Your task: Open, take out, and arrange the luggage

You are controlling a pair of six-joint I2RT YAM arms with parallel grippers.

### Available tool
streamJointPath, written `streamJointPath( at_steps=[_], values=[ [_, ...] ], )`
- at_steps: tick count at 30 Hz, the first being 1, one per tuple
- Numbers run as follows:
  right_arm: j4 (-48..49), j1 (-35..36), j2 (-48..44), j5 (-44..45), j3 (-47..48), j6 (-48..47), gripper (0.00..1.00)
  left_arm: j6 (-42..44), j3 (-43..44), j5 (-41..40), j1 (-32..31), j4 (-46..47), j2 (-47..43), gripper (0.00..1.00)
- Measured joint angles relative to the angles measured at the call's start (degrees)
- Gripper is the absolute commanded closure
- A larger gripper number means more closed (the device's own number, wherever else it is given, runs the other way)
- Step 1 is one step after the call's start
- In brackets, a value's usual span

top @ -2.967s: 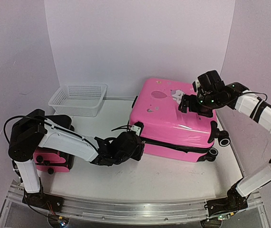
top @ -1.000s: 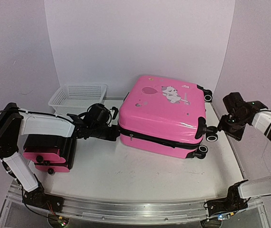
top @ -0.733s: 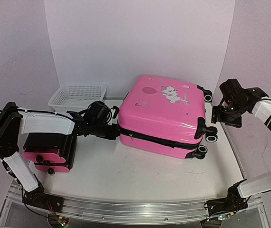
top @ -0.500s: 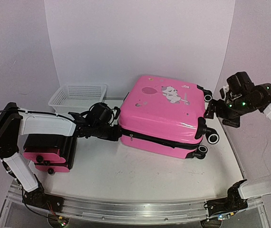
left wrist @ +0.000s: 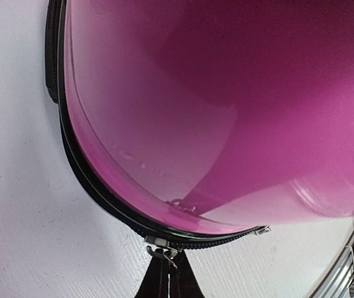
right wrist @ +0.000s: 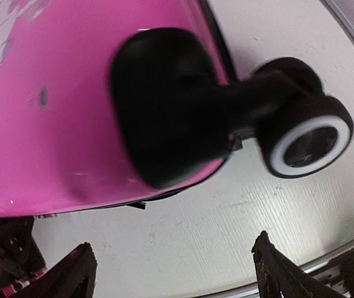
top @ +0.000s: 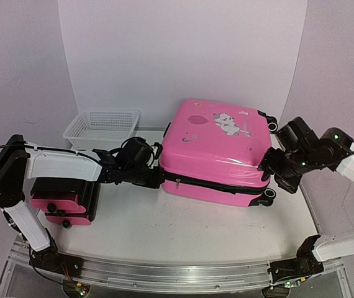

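1. Right arm has swung in from the right side of the top view since a second ago. The right gripper (top: 270,167) now sits right at the wheel end of the luggage (top: 217,149). The case has also slid a touch to the right, and the left gripper (top: 157,178) has gone along with it.
2. The luggage lies flat on the table (top: 183,230), centre-right of the top view, with its wheels pointing toward the right edge.
3. Looks-wise it's a glossy pink hard shell with black zipper trim (left wrist: 96,192) running round the middle. There's a cartoon animal sticker (top: 228,122) on the top face, and the two halves lie together.
4. The left gripper is at the case's left corner. In the left wrist view its fingers (left wrist: 164,282) are pressed together on the metal zipper pull (left wrist: 163,251), bottom centre of the frame.
5. In the right wrist view the fingers (right wrist: 71,273) stand wide apart, with only bare table between them. A black wheel (right wrist: 307,139) with a white ring sits in the upper right of that frame.
6. A white mesh basket (top: 102,127) sits in the upper left of the top view. A smaller pink-and-black case (top: 65,202) is at lower left, under the left arm.
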Motion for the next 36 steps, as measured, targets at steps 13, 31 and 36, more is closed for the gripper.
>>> streamJointPath(
  at_steps=[13, 31, 36],
  values=[
    [3.0, -3.2, -2.4, 14.0, -6.9, 36.5, 0.22, -0.5, 0.0, 1.4, 0.0, 0.2, 0.0, 1.0],
    [7.5, -10.4, 7.3, 16.2, -6.1, 51.5, 0.6, -0.7, 0.0, 1.4, -0.9, 0.4, 0.0, 1.0],
    [11.0, -13.7, 8.0, 14.1, -6.1, 51.8, 0.92, -0.6, -0.1, 2.3, -1.5, 0.8, 0.0, 1.0]
  ],
)
